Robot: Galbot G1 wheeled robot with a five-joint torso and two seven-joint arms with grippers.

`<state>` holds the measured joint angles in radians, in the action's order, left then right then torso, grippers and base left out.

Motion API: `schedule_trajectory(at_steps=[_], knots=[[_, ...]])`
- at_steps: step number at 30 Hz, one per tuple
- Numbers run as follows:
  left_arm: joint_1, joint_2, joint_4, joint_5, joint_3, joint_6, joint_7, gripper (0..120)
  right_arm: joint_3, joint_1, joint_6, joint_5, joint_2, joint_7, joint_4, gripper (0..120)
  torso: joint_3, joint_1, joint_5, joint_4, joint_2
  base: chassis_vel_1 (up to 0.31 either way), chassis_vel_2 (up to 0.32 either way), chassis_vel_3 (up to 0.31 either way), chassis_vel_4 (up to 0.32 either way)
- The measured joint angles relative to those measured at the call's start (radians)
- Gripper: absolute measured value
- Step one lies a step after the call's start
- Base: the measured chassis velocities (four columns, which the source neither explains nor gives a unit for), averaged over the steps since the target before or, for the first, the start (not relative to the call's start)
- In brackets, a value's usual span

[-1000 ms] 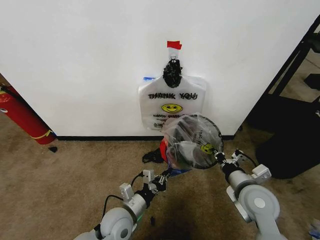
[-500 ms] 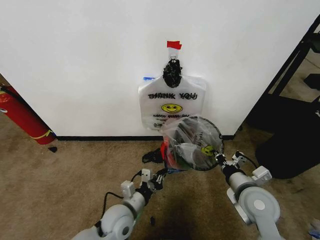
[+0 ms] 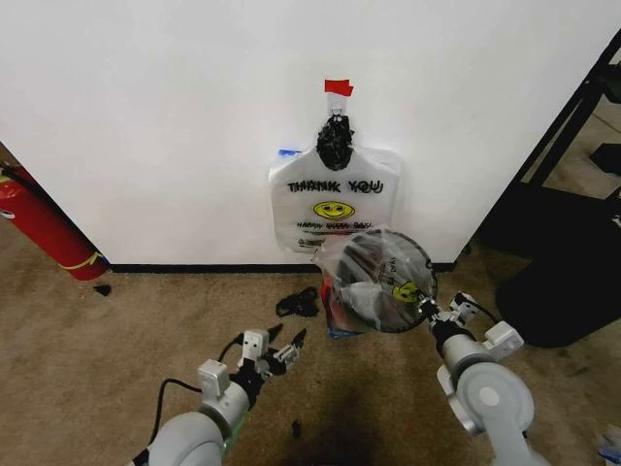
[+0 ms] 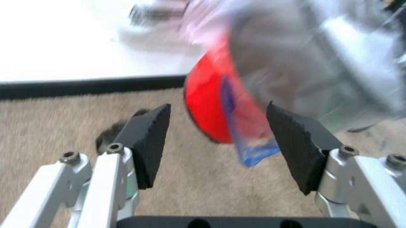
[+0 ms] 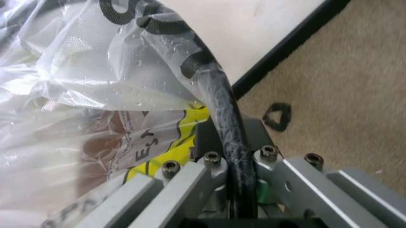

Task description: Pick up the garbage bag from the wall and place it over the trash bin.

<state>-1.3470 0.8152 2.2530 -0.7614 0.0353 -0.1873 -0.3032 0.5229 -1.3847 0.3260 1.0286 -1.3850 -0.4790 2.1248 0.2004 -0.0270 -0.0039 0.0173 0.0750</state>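
Observation:
The trash bin [image 3: 324, 291], black with a red base, is tipped with its mouth toward me in front of the wall. The crinkly translucent garbage bag [image 3: 374, 282] is stretched over its mouth. My right gripper [image 3: 424, 309] is shut on the bin's black rim [image 5: 222, 109], with the bag [image 5: 95, 71] pinched there too. My left gripper [image 3: 283, 345] is open over the carpet, to the left of the bin and apart from it. The left wrist view shows its pads [image 4: 152, 137] spread, with the red base [image 4: 206, 104] and a blue patch of the bag [image 4: 254, 147] beyond them.
A like "THANK YOU" bag [image 3: 333, 199] hangs on the wall under red tape. A red fire extinguisher [image 3: 44, 228] leans at the far left. Black scraps [image 3: 296, 306] lie on the carpet by the bin. Dark furniture [image 3: 563, 282] stands at the right.
My left gripper has drawn back from the bin, up and to the left. The bin and bag have shifted slightly right in the right gripper's hold.

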Motion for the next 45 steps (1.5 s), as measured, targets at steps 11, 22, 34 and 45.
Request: schedule_trajectory(at_steps=[11,22,34,45], knots=[[0.135,-0.043,0.109,-0.059,-0.051,-0.154,-0.057,20,-0.021,-0.042,-0.048,-0.180,0.025,0.027,0.024,0,0.000,0.000,-0.0003,0.0005,0.000,0.000,0.000,0.000,0.000],[0.456,-0.082,0.126,-0.257,-0.201,-0.289,-0.199,0,-0.060,-0.043,-0.097,-0.397,-0.031,0.051,0.011,0,0.000,0.000,0.0002,-0.0001,0.000,0.000,0.000,0.000,0.000],[0.873,0.093,-0.008,-0.594,-0.557,-0.424,-0.467,0,-0.110,-0.070,-0.161,-0.600,-0.070,0.055,-0.015,0,0.000,0.000,0.0003,0.0001,0.000,0.000,0.000,0.000,0.000],[1.042,0.258,-0.165,-0.671,-0.683,-0.445,-0.591,0,-0.107,-0.066,-0.174,-0.628,-0.052,0.062,-0.034,0,0.000,0.000,0.0003,-0.0001,0.000,0.000,0.000,0.000,0.000]])
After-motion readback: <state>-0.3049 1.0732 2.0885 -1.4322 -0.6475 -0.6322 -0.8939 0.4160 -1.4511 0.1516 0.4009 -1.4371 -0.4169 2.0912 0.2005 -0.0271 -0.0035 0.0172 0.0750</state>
